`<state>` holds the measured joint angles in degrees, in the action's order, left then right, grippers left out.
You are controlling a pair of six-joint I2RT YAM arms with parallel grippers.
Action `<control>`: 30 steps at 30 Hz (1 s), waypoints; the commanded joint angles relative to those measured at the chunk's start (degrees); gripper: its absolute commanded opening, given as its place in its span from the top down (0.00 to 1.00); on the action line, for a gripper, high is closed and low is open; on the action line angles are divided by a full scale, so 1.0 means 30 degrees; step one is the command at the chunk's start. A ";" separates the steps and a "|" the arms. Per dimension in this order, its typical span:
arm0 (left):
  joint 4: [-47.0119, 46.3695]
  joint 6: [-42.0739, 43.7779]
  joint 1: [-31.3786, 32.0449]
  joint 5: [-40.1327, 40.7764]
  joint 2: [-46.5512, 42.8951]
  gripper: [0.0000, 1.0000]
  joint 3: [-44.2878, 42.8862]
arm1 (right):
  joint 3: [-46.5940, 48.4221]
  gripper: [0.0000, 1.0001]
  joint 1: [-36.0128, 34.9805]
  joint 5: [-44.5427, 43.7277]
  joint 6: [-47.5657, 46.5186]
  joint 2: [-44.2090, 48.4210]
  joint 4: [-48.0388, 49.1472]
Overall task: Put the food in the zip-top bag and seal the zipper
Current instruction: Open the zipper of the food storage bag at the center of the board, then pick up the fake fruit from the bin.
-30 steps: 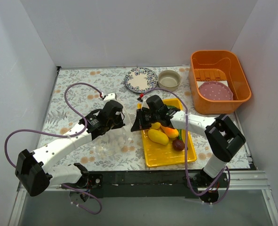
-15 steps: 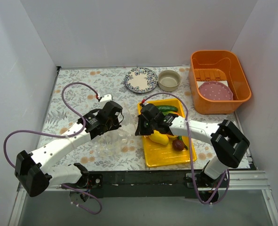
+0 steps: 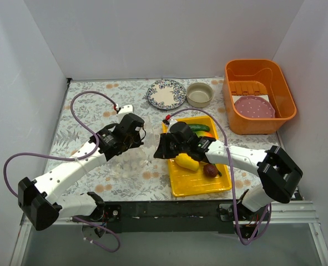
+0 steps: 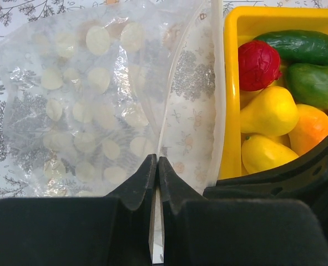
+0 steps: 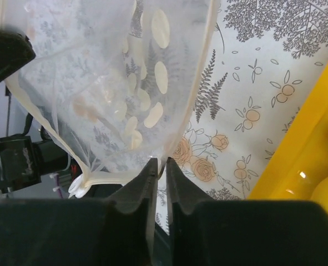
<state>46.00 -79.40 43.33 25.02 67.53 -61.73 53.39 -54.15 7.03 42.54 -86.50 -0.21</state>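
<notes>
Left claw (image 4: 155,162) pinching zip-top bag (image 4: 80,94), right claw (image 5: 159,164) likewise

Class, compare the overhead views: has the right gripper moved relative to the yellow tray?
Yes. The right gripper has slid slightly nearer and leftward against the yellow tray, uncovering the green cucumber at its far end.

Clamped together at the gripper (image 4: 157,162), apparently on the bag's (image 4: 86,94) zipper (image 4: 165,113), though hard to tell where the strip slips between the jaws. Ahead-left of the jaws: crinkled clear film over the floral table (image 4: 5,14). Ahead-right, just beside the bag mouth: a tray (image 4: 231,83) holding a red ball (image 4: 259,65), cucumber (image 4: 302,45), pears (image 4: 271,111) and an orange piece (image 4: 313,128).
</notes>
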 commanded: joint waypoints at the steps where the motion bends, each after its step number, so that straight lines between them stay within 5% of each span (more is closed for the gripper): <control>1: -0.1093 0.1414 -0.0030 -0.0280 0.0196 1.00 -0.0284 | 0.0105 0.70 -0.0143 0.0152 -0.0879 0.0823 0.0335; 4: -0.1825 0.1855 -0.0059 -0.0923 0.0080 1.00 0.0215 | -0.0071 0.52 -0.0143 -0.1048 -0.1289 0.1965 -0.0395; 12: -0.3086 0.2207 -0.0030 -0.2332 -0.0653 1.00 0.1855 | 0.0194 0.39 0.0793 -0.5093 -0.2549 0.4571 -0.4668; 19: -0.3700 0.2148 -0.0030 -0.3152 -0.1091 1.00 0.2443 | -0.0889 0.36 0.3193 -0.6383 -0.2961 0.6155 -0.9003; 30: -0.3994 0.2442 -0.0030 -0.3651 -0.0771 1.00 0.2502 | -0.4228 0.36 0.4720 -0.5388 -0.2814 0.8999 -0.9715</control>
<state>35.03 -73.03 43.33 15.00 65.91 -53.89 41.93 -40.32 -9.28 34.28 -60.42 -28.05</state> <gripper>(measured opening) 0.020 0.644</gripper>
